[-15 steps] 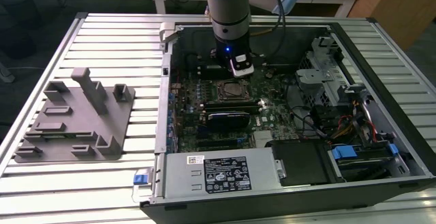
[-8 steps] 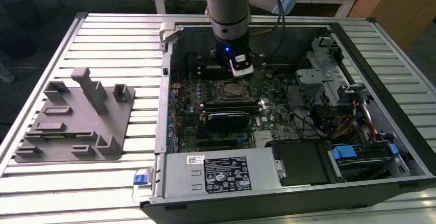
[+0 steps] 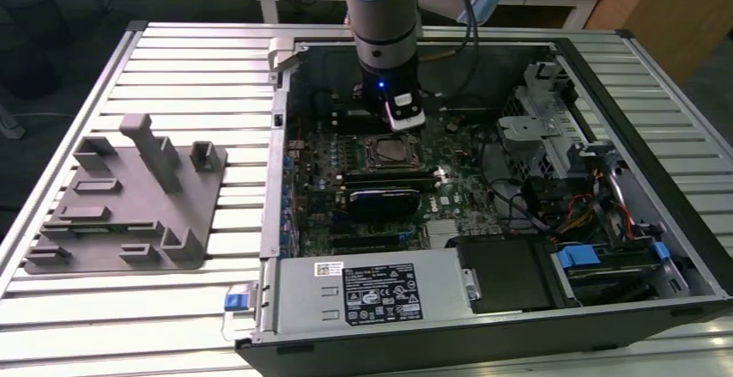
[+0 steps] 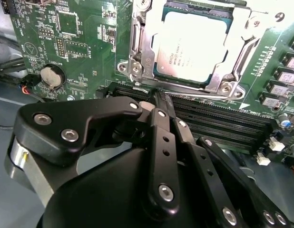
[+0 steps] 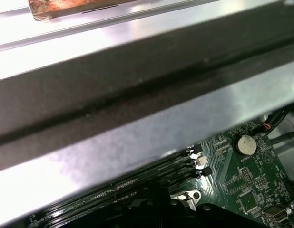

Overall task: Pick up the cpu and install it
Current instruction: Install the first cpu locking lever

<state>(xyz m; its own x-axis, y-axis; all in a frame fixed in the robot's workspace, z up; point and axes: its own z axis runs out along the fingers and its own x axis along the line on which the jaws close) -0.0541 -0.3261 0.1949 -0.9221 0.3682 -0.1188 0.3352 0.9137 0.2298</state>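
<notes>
Black linkages of our hand are clenching on nothing, tips just short of the cpu sitting in its socket; we judge seating needs checking.

The exterior view looks down from high and well back onto the open computer case and the slatted table. Both wrist views sit close over the green motherboard, sharing its round coin battery and black memory slots.
</notes>
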